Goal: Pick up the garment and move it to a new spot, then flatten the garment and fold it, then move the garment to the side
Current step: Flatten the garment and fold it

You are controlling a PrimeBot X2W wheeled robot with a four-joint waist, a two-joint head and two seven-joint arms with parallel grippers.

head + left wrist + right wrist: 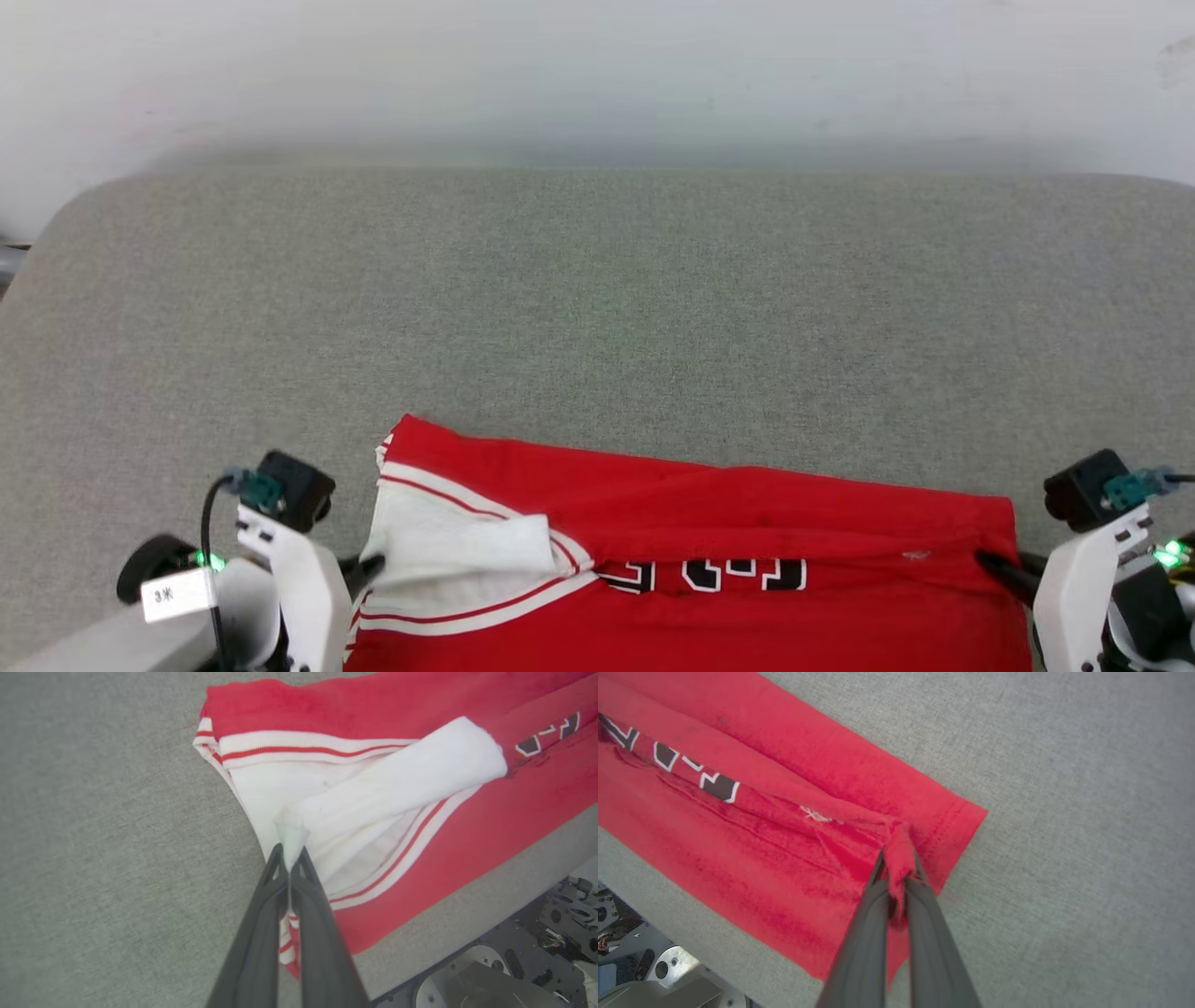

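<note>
At the left end, the left pincer (pixel 367 566) is clamped on a pinch of white sleeve cloth of the red jersey T-shirt with white short sleeves and striped trim (pixel 747 504). The shirt lies along the near edge of the grey fabric worktop (pixel 597 299), doubled over lengthwise, its black white-edged letters (pixel 702 575) half hidden in a crease, and the right pincer (pixel 997 564) is clamped on bunched red hem at the right end. Judging by this: placed and spread, fold underway with the sleeve rumpled, side move not yet done.
</note>
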